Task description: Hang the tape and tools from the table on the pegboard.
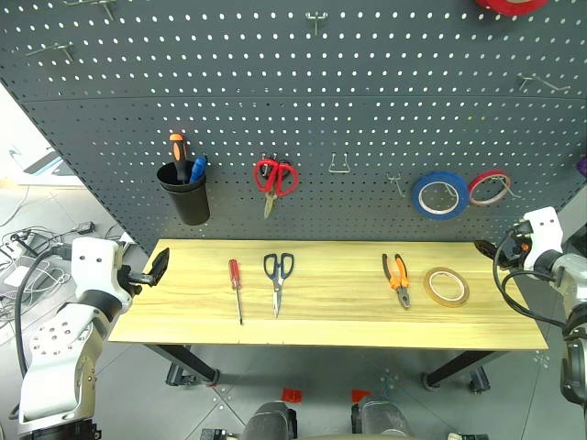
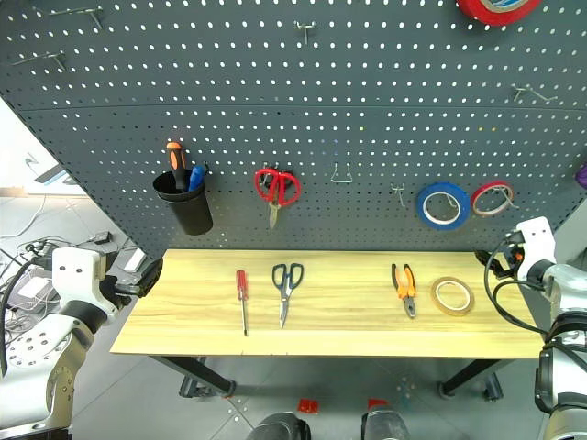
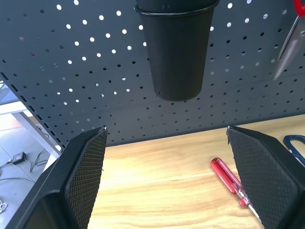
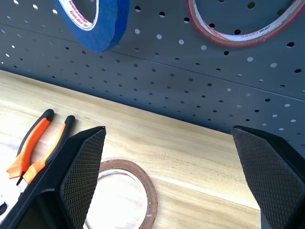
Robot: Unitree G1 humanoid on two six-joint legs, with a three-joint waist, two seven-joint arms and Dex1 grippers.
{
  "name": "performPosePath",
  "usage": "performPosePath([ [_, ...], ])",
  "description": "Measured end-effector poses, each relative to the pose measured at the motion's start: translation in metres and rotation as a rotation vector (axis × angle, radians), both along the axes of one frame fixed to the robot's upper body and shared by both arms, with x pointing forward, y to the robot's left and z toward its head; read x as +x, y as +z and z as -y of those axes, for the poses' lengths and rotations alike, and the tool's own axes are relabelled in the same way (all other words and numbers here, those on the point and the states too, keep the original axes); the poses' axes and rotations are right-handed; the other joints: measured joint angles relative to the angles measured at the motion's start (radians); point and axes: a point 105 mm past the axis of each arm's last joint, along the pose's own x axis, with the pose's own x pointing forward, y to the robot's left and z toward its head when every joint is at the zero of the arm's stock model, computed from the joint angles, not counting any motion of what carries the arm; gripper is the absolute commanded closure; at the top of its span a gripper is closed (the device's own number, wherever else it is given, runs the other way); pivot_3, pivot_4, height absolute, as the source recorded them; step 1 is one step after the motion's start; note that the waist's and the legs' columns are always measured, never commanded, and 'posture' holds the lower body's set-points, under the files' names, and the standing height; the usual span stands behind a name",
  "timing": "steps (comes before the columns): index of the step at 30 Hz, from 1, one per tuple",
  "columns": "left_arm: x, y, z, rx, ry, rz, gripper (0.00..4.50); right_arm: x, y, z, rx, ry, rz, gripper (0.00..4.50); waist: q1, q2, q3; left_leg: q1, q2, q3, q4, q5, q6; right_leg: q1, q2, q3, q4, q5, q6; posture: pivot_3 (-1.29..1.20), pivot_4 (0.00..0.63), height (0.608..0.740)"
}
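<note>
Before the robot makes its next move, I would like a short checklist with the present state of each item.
1. Left gripper open and empty: ok.
2. Right gripper open and empty: ok.
3. Tape flat on the table, nothing on top: ok.
4. Red-handled screwdriver, dark-handled scissors and pliers lying apart from each other: ok.
5. Free hook on the pegboard: ok.
6. Any task item already hung: not ok, all four lie on the table.

Top red roll point(image 1: 510, 5) cut off
</note>
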Motion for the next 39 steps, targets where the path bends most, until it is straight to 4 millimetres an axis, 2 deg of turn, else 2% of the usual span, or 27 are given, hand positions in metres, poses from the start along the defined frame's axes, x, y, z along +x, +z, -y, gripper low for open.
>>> performPosePath([
  [7, -0.003, 0.001, -0.007, 0.014, 0.033, 0.0, 0.28, 0.002, -0.001, -0.003, 0.003, 0.007, 0.004, 0.0, 0.0, 0.0, 0.0, 0.0, 0.0, 0.0, 0.0, 0.0, 0.0, 0.0, 0.0, 0.0, 0.0, 0.0, 0.0, -0.13, 0.068, 0.74],
  [12, -0.011, -0.009, -0.011, 0.023, 0.054, -0.04, 0.28, 0.001, -0.002, -0.008, -0.008, 0.034, 0.005, 0.0, 0.001, 0.0, 0.003, 0.0, 0.0, 0.0, 0.0, 0.0, 0.0, 0.0, 0.0, 0.0, 0.0, 0.0, 0.0, -0.13, 0.086, 0.74],
  [16, -0.018, -0.013, -0.015, 0.017, 0.082, -0.065, 0.28, -0.002, -0.007, -0.017, -0.022, 0.08, 0.003, 0.0, 0.002, 0.0, 0.02, 0.0, 0.001, 0.0, 0.0, 0.0, 0.0, 0.0, 0.0, 0.0, -0.001, 0.0, 0.0, -0.14, 0.129, 0.74],
  [20, -0.021, -0.015, -0.003, -0.025, 0.067, -0.07, 0.28, -0.009, -0.019, -0.033, -0.017, 0.137, -0.043, 0.0, 0.002, -0.001, 0.044, -0.002, 0.001, 0.0, 0.001, 0.0, 0.001, -0.001, -0.001, 0.0, -0.001, 0.0, 0.0, -0.17, 0.179, 0.74],
  [24, -0.015, -0.015, 0.02, -0.088, 0.022, -0.077, 0.28, -0.021, -0.026, -0.048, -0.011, 0.179, -0.118, 0.0, 0.005, 0.001, 0.079, -0.005, 0.001, 0.0, 0.001, 0.0, 0.001, -0.004, -0.001, 0.0, -0.001, 0.001, -0.001, -0.21, 0.226, 0.74],
  [26, -0.01, -0.013, 0.04, -0.097, -0.054, -0.076, 0.28, -0.024, -0.024, -0.055, -0.017, 0.187, -0.136, 0.0, 0.004, 0.0, 0.097, -0.008, 0.002, 0.0, 0.001, 0.0, 0.001, -0.006, -0.001, -0.001, -0.001, 0.002, -0.002, -0.24, 0.249, 0.74],
  [30, -0.002, -0.005, 0.081, -0.055, -0.29, -0.094, 0.28, -0.028, -0.019, -0.068, -0.07, 0.197, -0.146, 0.0, -0.005, -0.002, 0.125, -0.019, 0.003, 0.002, 0.002, 0.0, 0.002, -0.018, -0.001, -0.001, 0.0, 0.004, -0.004, -0.27, 0.283, 0.74],
  [34, -0.001, 0.002, 0.12, -0.048, -0.546, -0.139, 0.28, -0.026, -0.027, -0.072, -0.101, 0.145, -0.19, 0.0, -0.025, -0.003, 0.159, -0.02, 0.004, 0.003, 0.002, 0.0, 0.002, -0.018, -0.001, -0.001, 0.0, 0.004, -0.004, -0.28, 0.32, 0.74],
  [36, -0.003, 0.005, 0.147, -0.015, -0.72, -0.163, 0.28, -0.02, -0.029, -0.076, -0.111, 0.13, -0.222, 0.0, -0.032, -0.003, 0.176, -0.02, 0.004, 0.004, 0.003, 0.001, 0.003, -0.019, -0.001, -0.001, 0.0, 0.005, -0.003, -0.29, 0.333, 0.74],
  [39, -0.005, 0.012, 0.178, 0.012, -0.898, -0.152, 0.28, -0.009, -0.029, -0.084, -0.113, 0.128, -0.24, 0.0, -0.046, -0.005, 0.198, -0.02, 0.004, 0.005, 0.003, 0.001, 0.003, -0.019, -0.001, -0.001, 0.0, 0.005, -0.003, -0.29, 0.343, 0.74],
])
